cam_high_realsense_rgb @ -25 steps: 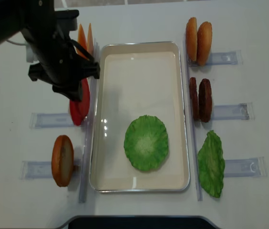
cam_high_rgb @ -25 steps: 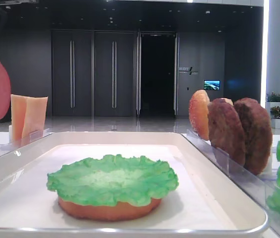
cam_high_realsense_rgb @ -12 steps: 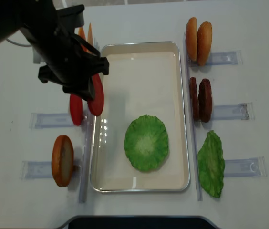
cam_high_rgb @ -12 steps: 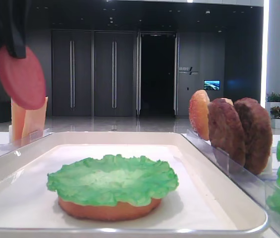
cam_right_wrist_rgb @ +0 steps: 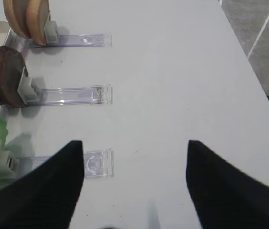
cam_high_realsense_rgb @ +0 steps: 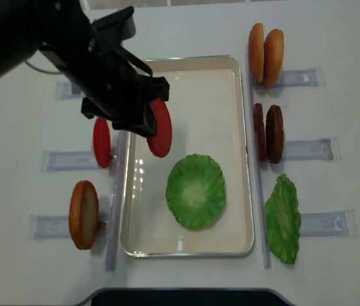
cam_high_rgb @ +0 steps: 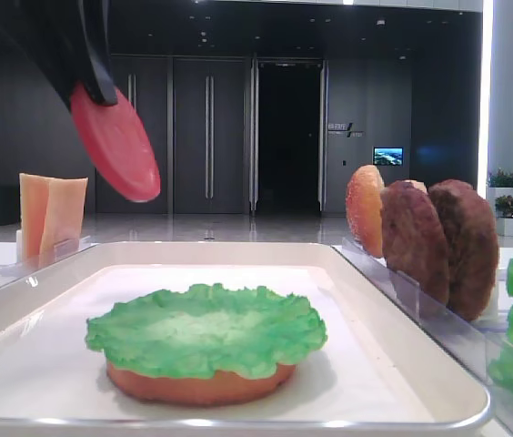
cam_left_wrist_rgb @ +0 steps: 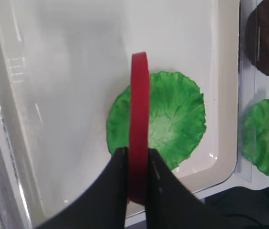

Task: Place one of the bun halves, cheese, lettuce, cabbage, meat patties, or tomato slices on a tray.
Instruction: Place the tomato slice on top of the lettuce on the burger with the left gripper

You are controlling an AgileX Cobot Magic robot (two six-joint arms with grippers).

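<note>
My left gripper [cam_high_realsense_rgb: 148,122] is shut on a red tomato slice [cam_high_realsense_rgb: 159,127], held on edge in the air above the left middle of the white tray [cam_high_realsense_rgb: 186,58]. In the left wrist view the slice [cam_left_wrist_rgb: 139,105] stands clamped between my black fingers [cam_left_wrist_rgb: 118,181], over the lettuce [cam_left_wrist_rgb: 172,119]. That lettuce [cam_high_realsense_rgb: 196,190] lies on a bun half [cam_high_rgb: 197,387] in the near part of the tray. My right gripper [cam_right_wrist_rgb: 134,162] is open over bare table, to the right of the clear racks.
Another tomato slice [cam_high_realsense_rgb: 101,142] and a bun half [cam_high_realsense_rgb: 83,214] stand in racks left of the tray. On the right are two bun halves [cam_high_realsense_rgb: 266,46], two meat patties [cam_high_realsense_rgb: 268,132] and a lettuce leaf [cam_high_realsense_rgb: 283,218]. Cheese slices [cam_high_rgb: 52,214] stand at far left.
My left gripper has lifted the tomato slice off the left rack and carried it rightward over the tray's edge, tilting it. The right gripper shows no earlier view.
</note>
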